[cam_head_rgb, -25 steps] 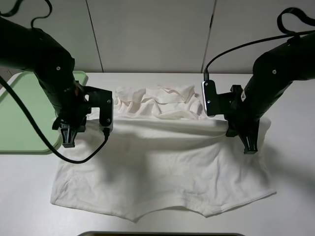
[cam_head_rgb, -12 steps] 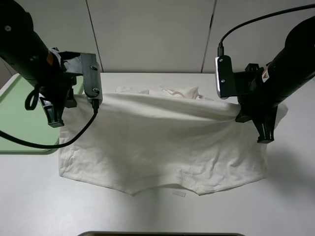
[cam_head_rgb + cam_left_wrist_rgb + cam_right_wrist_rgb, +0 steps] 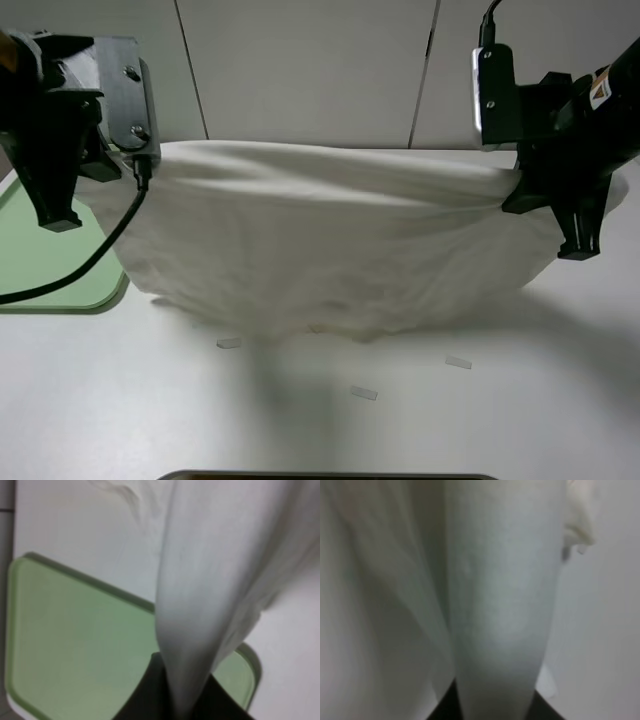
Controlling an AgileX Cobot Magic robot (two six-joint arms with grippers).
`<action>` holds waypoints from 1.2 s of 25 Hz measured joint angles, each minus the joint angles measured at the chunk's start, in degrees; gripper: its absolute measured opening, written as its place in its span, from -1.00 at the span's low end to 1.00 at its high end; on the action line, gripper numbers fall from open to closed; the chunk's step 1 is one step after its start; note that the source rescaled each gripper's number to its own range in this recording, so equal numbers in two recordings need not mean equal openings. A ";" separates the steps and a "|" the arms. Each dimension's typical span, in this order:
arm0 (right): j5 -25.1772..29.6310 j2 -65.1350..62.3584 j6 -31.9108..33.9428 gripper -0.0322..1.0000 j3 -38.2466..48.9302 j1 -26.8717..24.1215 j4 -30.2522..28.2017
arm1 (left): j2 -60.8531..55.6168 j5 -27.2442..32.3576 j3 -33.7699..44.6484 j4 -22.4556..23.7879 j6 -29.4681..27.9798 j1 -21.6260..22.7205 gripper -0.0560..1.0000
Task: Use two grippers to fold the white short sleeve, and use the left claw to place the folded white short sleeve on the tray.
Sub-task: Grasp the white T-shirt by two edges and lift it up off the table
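The white short sleeve point(image 3: 330, 240) hangs like a curtain between my two grippers, its lower edge sagging to the table. My left gripper point(image 3: 135, 175) is shut on its upper left corner, held high beside the light green tray point(image 3: 50, 270). My right gripper point(image 3: 520, 185) is shut on its upper right corner. In the left wrist view the cloth point(image 3: 215, 580) runs out from between the dark fingers point(image 3: 145, 700), with the tray point(image 3: 75, 645) below. In the right wrist view the cloth point(image 3: 500, 605) fills the picture, and the jaws show only as dark shapes at its pinched end.
Small pale tape strips lie on the white table in front of the shirt point(image 3: 229, 342), point(image 3: 363, 393), point(image 3: 458, 362). A grey panelled wall point(image 3: 300, 70) stands behind. A dark edge point(image 3: 330, 476) shows at the front of the table.
Both grippers have risen and moved apart with the shirt's far edge. The shirt's upper part has lifted higher and now hangs between them. Tape strips have come into view on the table.
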 joint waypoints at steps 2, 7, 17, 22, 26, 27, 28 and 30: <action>2.13 0.00 0.00 -0.93 -2.17 0.00 0.22 | -2.00 0.30 0.00 0.17 0.73 0.00 -0.88; 8.02 0.00 0.00 -0.93 -9.58 0.00 1.27 | -6.32 2.44 -0.35 2.30 2.35 -0.06 -0.88; 13.16 0.00 0.00 -0.93 -17.46 0.16 1.99 | -7.33 10.63 -13.03 3.37 2.54 -0.23 -0.89; 13.65 0.00 0.05 -0.93 -20.87 0.16 1.92 | -7.33 12.71 -19.29 3.63 2.58 -0.23 -0.89; 14.72 0.00 0.05 -0.93 -24.20 0.16 1.78 | -7.38 13.73 -23.89 4.63 2.58 -0.23 -0.89; 15.07 0.00 0.05 -0.93 -25.48 0.16 1.73 | -7.38 13.80 -24.40 4.70 2.58 -0.23 -0.89; 15.70 0.00 0.05 -0.93 -26.68 0.16 1.67 | -7.38 13.80 -24.40 4.70 2.58 -0.23 -0.89; 17.05 -0.05 0.05 -0.93 -29.24 0.16 1.62 | -7.38 14.22 -26.10 4.77 2.61 -0.23 -0.89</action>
